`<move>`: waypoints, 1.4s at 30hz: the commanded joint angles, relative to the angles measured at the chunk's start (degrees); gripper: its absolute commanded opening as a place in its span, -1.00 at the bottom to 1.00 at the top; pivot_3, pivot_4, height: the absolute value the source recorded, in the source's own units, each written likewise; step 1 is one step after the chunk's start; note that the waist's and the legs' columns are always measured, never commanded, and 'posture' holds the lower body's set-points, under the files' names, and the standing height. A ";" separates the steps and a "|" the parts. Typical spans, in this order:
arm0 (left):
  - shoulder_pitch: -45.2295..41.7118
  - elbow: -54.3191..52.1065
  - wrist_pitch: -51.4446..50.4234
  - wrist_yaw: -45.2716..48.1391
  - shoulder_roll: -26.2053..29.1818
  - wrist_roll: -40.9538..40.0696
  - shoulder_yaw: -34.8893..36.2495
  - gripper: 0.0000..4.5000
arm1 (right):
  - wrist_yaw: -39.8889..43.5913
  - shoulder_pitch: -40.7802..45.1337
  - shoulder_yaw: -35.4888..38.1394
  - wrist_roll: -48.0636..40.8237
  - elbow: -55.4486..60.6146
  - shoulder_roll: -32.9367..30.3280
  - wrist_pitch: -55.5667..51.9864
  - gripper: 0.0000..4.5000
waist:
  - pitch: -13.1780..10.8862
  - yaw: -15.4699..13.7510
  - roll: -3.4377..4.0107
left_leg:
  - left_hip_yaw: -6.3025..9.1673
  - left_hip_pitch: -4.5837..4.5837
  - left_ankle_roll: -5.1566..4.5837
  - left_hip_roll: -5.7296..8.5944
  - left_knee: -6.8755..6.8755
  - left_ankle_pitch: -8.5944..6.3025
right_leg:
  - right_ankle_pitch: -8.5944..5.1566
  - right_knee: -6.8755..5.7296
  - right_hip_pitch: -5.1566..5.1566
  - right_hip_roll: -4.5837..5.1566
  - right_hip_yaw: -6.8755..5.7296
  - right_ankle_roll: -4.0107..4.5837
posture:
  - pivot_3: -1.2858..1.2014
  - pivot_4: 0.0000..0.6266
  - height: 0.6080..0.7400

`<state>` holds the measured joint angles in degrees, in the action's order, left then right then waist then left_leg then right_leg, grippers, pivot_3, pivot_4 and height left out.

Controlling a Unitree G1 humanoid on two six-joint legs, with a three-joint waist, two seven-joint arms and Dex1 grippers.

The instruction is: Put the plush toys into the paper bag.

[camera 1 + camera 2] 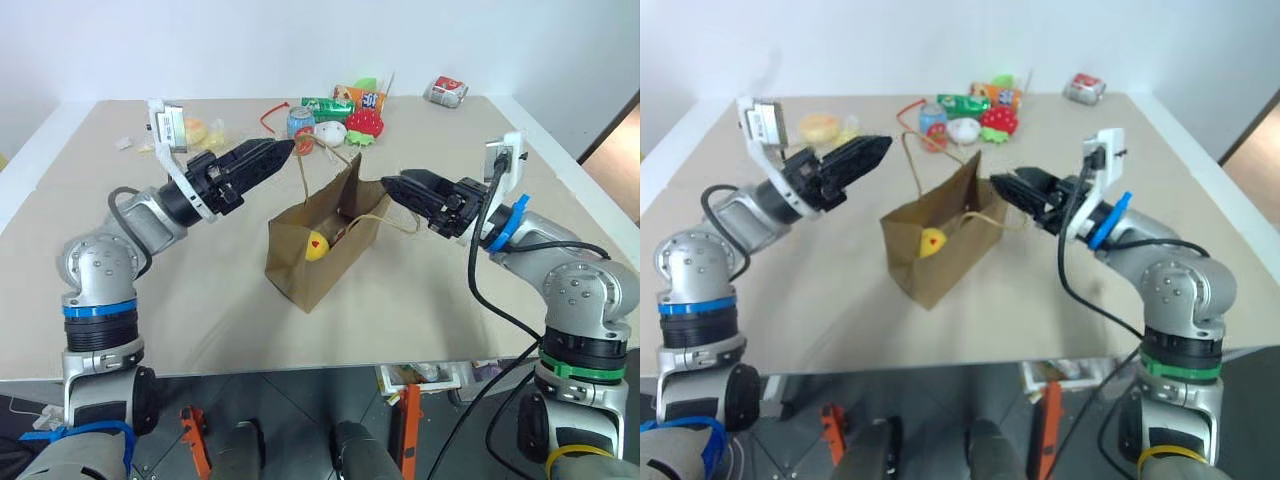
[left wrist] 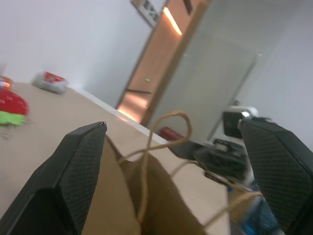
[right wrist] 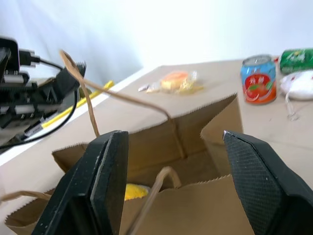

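The brown paper bag stands open in the middle of the table, slightly crumpled, with its cord handles loose. A yellow plush toy with a red mark lies inside it; in the right wrist view a sliver of the yellow toy shows too. My left gripper hovers just left of the bag's mouth. It is open, and a handle loop runs between its fingers untouched. My right gripper is open at the bag's right rim, its fingers spread over the bag's mouth.
At the table's far side lie a red strawberry plush, a small white plush, a drink can, a green packet, a crushed can and a wrapped snack. The table's front edge is near.
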<state>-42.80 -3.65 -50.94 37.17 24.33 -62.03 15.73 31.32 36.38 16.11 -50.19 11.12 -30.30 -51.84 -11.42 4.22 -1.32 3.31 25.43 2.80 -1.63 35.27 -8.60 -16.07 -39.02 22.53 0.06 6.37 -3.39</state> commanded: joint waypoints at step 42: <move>22.43 -5.49 27.71 24.17 13.14 26.04 -7.13 1.00 | 11.23 -17.28 -12.05 6.26 17.95 -11.97 8.69 -0.98 | 0.00 -0.66 -0.03 | -0.21 -0.03 0.14 -0.10 -0.63 0.10 | -0.20 -0.01 0.41 0.09 0.01 0.35 | 0.03 -0.52 1.00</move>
<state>-15.58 -12.00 -26.66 64.10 41.07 -38.12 10.36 45.84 15.08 9.54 -45.82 26.42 -45.10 -41.67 -11.42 3.56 -1.36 3.12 25.40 2.94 -1.74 34.65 -8.50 -16.27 -39.04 22.94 0.13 6.37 -3.04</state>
